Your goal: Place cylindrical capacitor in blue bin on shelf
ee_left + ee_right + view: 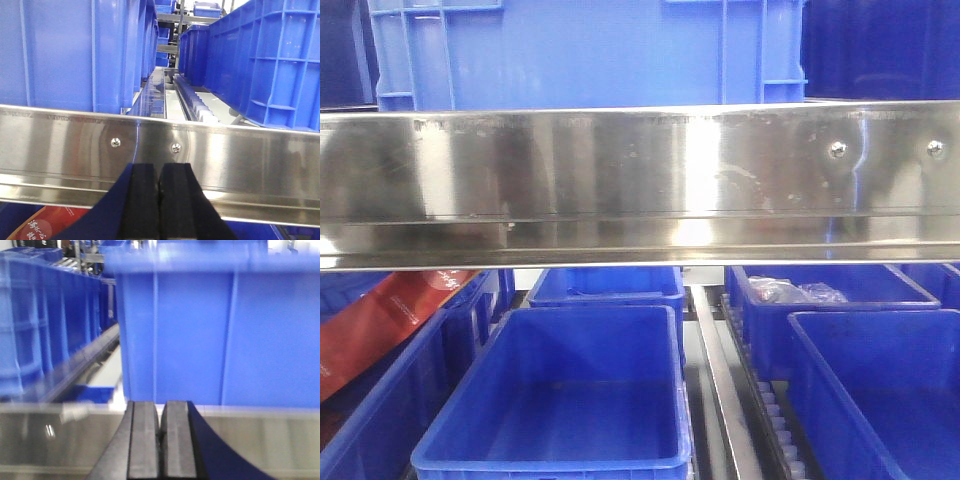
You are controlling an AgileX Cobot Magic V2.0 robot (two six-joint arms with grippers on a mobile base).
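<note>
The shiny steel shelf rail (640, 185) runs across the front view, with blue bins above and below it. An empty blue bin (570, 400) sits on the lower tier at the centre. No cylindrical capacitor shows in any view. My left gripper (160, 172) is shut, its black pads pressed together, close in front of the rail (240, 160) just below two screws. My right gripper (160, 412) is shut, in a blurred view, in front of the rail (260, 440) below a large blue crate (215, 335). Nothing shows between either pair of pads. Neither gripper shows in the front view.
A red package (390, 320) lies in the lower-left bin and also shows in the left wrist view (45, 225). A bin holding clear bags (820, 295) sits at the back right. A roller track (775, 410) runs between the lower bins. Tall blue crates (65, 55) flank a roller lane (192, 102) on the upper tier.
</note>
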